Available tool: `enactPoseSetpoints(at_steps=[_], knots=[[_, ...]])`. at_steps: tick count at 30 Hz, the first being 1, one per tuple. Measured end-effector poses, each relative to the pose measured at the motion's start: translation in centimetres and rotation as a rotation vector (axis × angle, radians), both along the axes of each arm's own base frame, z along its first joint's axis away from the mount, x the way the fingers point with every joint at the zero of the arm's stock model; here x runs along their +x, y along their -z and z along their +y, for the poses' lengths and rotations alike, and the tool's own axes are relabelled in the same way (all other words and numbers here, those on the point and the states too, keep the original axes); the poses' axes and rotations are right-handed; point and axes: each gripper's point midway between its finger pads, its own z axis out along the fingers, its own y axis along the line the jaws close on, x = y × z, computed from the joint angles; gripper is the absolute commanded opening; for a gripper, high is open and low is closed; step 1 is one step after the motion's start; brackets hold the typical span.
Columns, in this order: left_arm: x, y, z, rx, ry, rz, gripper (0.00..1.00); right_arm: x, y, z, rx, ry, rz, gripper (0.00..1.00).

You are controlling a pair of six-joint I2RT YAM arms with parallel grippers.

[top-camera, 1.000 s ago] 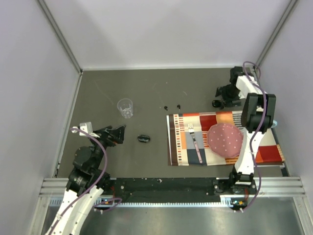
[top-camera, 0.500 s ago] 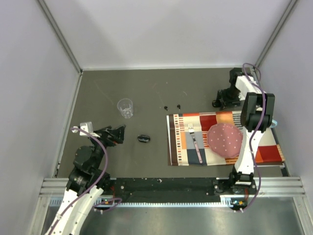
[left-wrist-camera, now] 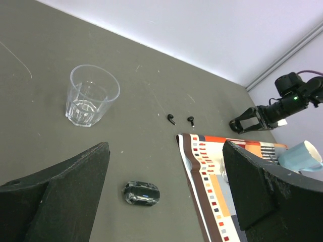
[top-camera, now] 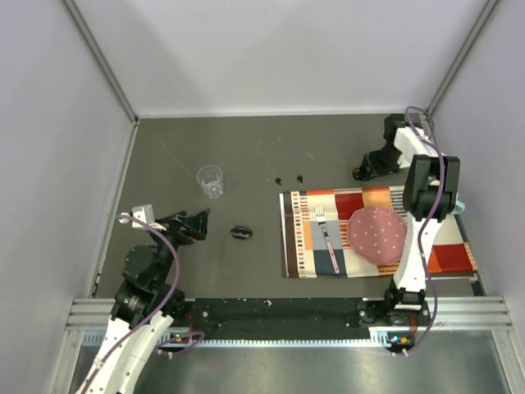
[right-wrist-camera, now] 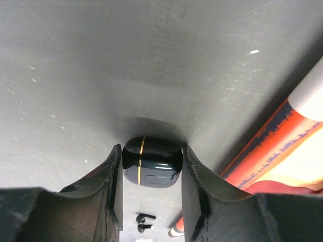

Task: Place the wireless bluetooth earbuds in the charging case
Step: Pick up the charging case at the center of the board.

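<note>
1. Table (top-camera: 246, 148): dark, matte and flat. A striped placemat (top-camera: 303, 246) covers its near right part.

2. Left gripper (top-camera: 195, 222): it is raised near the left edge of the table, jaws fully apart, holding nothing.

3. Right gripper (top-camera: 362, 172): it sits toward the far right corner of the table, just beyond the placemat's far edge. In the wrist view its fingers (right-wrist-camera: 113, 181) stand against both flanks of the charging case (right-wrist-camera: 151, 162). I read this as clamped on the case, which rests on the table.

4. Charging case: a glossy black rounded pebble with a thin gold seam.
   - I judge it rigid, light and slippery. Its curved flanks could squirt out from flat pads.
   - Hold it across its widest part with moderate force.
   - I cannot tell which side of the seam is the lid.

5. Wireless bluetooth earbuds (left-wrist-camera: 171, 119) (left-wrist-camera: 191, 120): the two lie side by side on the bare table. They are off the placemat's far left corner and well apart from the case.
   - I judge them nearly weightless, hard and smooth, so they are likely to roll or flick away.
   - Pinch each lightly across its body, using the fingertips only.
</note>
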Motion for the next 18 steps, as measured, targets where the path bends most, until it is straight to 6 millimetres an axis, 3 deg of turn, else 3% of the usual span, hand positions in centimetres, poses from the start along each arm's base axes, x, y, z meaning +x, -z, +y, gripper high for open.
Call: enactPoseSetpoints(at_steps=[7,10,13,18], knots=[[-0.4,-1.2,0.0,-0.080,0.002,-0.054,0.99,0.7,-0.4,0.6,0.013,-0.070,-0.052,0.00],[-0.5,-1.6,-0.7,-0.095,0.043,-0.080,0.99,0.4,-1.4,0.7,0.000,-0.104,-0.087,0.00],[-0.6,-1.7,-1.2,-0.111,0.068,-0.091,0.99,0.3,-4.1,1.0,-0.018,-0.145,-0.173,0.00],[-0.4,-1.9,-0.9,-0.153,0.048,-0.081,0.99,-1.0,-11.7,2.5,-0.036,-0.215,-0.427,0.00]])
